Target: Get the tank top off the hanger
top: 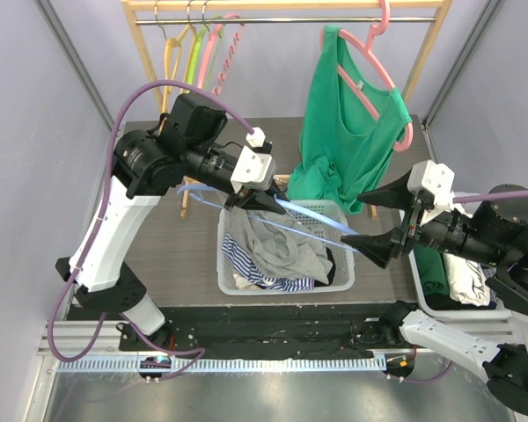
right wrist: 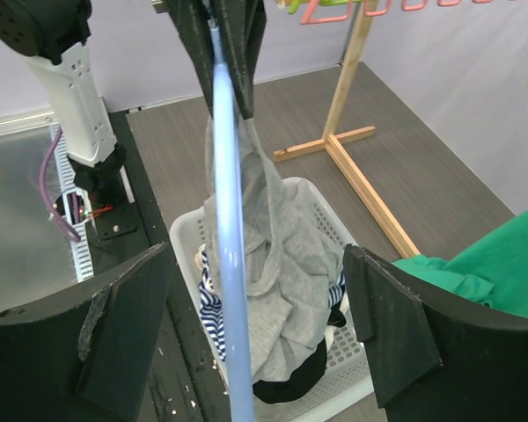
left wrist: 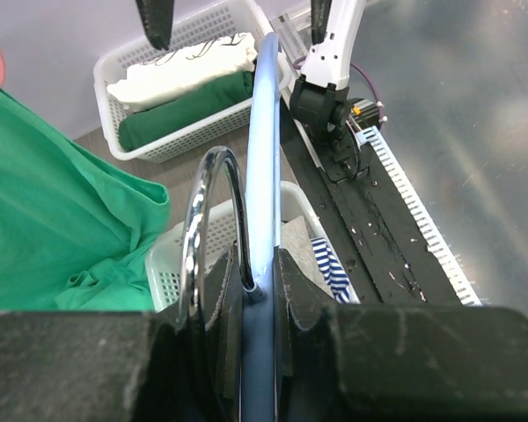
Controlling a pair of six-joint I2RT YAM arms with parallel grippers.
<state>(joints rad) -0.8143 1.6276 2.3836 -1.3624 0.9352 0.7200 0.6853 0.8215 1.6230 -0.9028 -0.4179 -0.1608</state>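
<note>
The left gripper (top: 257,202) is clamped tight on a light blue hanger (right wrist: 231,264), pinching it just beside its metal hook (left wrist: 209,198) – the wrist view shows both fingers (left wrist: 222,294) pressed against the plastic with no gap. The hanger is held out over a white laundry basket (top: 223,264) in the middle of the table. A grey tank top (right wrist: 273,255) drapes from it near the left gripper, narrow at the top and widening downward. Its lower part is bunched in the basket on top of a blue-and-white striped garment (top: 251,272). The right gripper (top: 363,220) faces the left one from the other side of the basket, its jaws spread wide and holding nothing. In its own wrist view the hanger's long blue arm runs between the two dark fingers (right wrist: 123,325) without touching either. Behind the basket stands a wooden clothes rack (top: 282,5). On its right side a green tank top (top: 343,132) hangs from a pink hanger (top: 383,83), with its hem sagging down to the far edge of the basket. Several bare hangers (top: 194,48) in yellow, green and pink hang on the left side of the rail. A second white basket (left wrist: 106,79) sits at the right edge of the table and holds folded clothes – one white piece, one dark green.
</note>
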